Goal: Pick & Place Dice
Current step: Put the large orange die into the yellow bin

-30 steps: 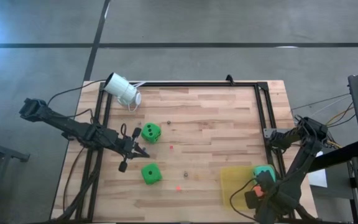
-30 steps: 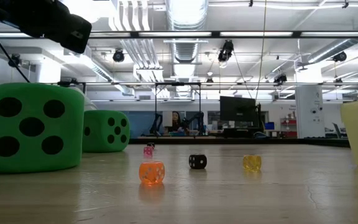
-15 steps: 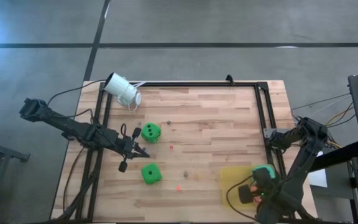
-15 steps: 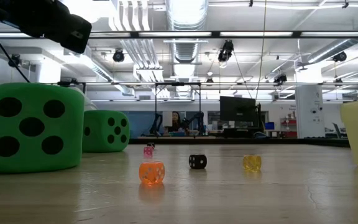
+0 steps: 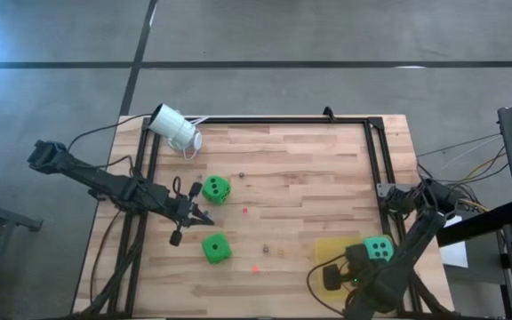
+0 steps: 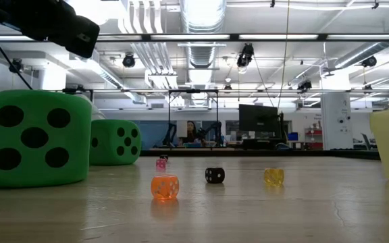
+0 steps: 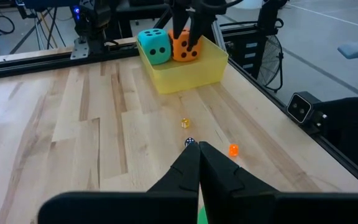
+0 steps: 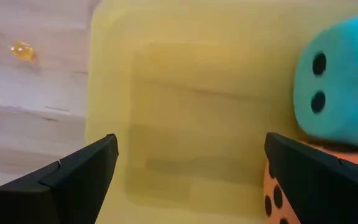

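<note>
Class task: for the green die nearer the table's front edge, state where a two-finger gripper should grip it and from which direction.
Grip the green die across two opposite flat side faces, coming straight down from above. It sits flat on the table with open wood on all sides, so the fingers have room to straddle it.

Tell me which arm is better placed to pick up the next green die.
Left. The left gripper sits shut between the two green dice on the table. The right gripper is open over the yellow tray, where the teal die and orange die already sit.
</note>
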